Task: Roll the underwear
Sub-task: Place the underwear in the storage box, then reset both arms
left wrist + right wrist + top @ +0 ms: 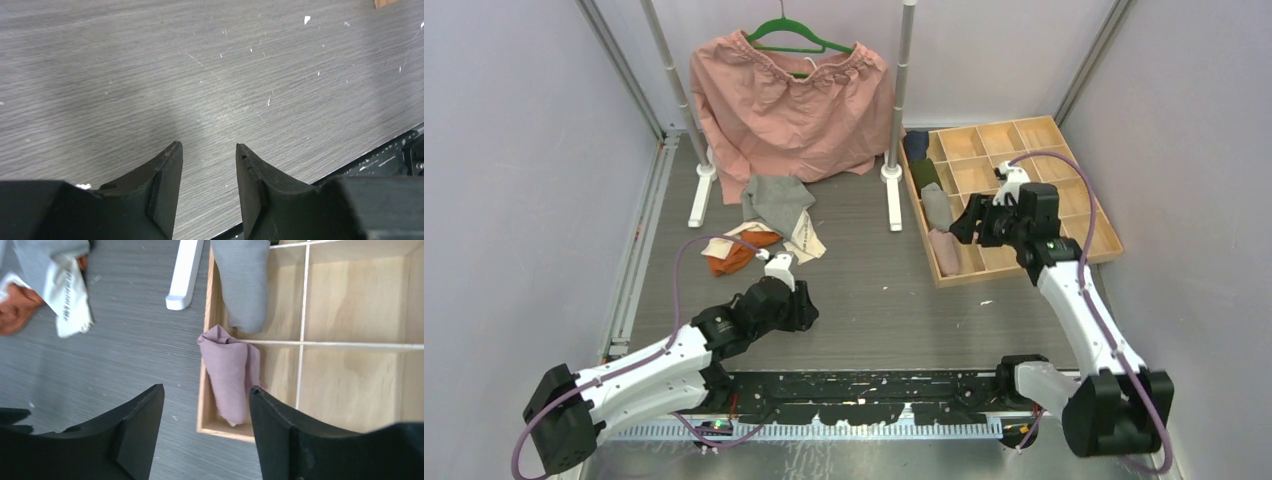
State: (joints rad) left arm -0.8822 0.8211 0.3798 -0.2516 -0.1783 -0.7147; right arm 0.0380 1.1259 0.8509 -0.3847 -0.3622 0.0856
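Observation:
A loose heap of underwear lies on the table in front of the rack: a grey piece [776, 200], a cream piece [805, 241] and an orange piece [732, 256]. A dusty pink rolled piece [229, 377] rests in the near-left compartment of the wooden tray [984, 175], and a grey roll [242, 285] fills the compartment behind it. My right gripper [206, 389] hangs open just above the pink roll, touching nothing. My left gripper [207, 145] is open over bare table, in front of the heap, with nothing between its fingers.
A large salmon-pink garment [789, 105] hangs on a green hanger from a white rack whose feet [892, 200] stand on the table. Dark green [924, 175] and navy [915, 146] rolls sit in the tray's far-left compartments. Grey walls close in both sides.

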